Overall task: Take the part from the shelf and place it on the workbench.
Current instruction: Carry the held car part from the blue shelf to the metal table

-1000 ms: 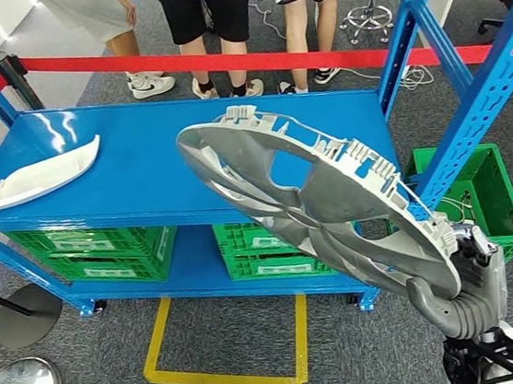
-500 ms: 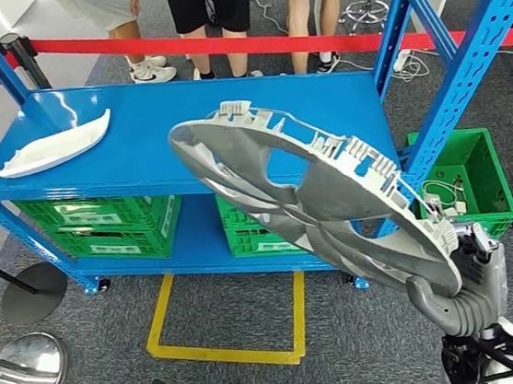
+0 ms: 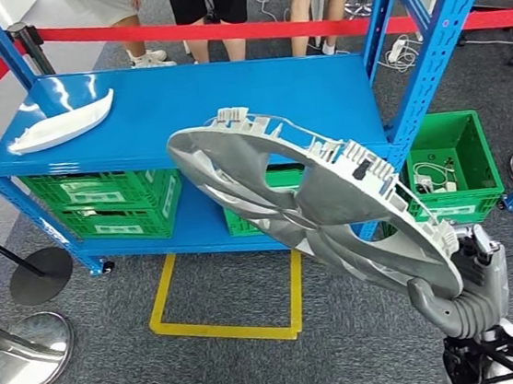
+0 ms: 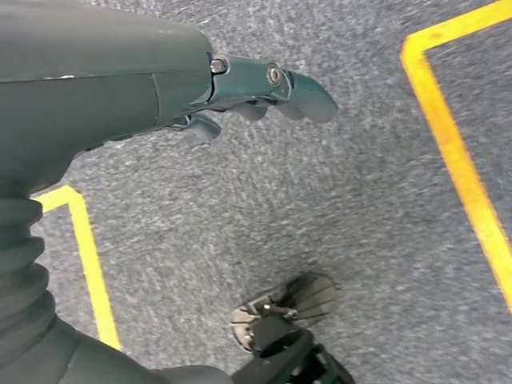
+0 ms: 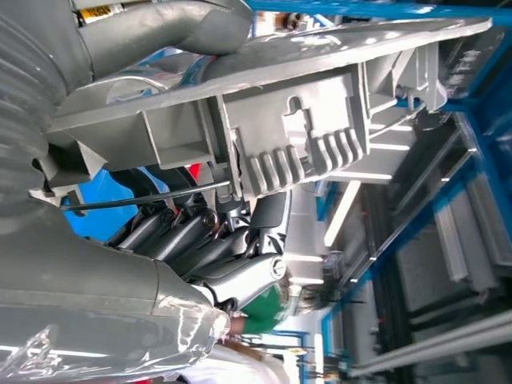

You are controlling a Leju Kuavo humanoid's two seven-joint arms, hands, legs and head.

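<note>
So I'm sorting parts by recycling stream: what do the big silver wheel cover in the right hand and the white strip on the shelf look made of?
The wheel cover looks like moulded plastic with a satin silver paint: thin ribs and clip tabs line its rim. The white strip seems glossy white plastic, curved and smooth, though painted metal can't be ruled out.
</note>
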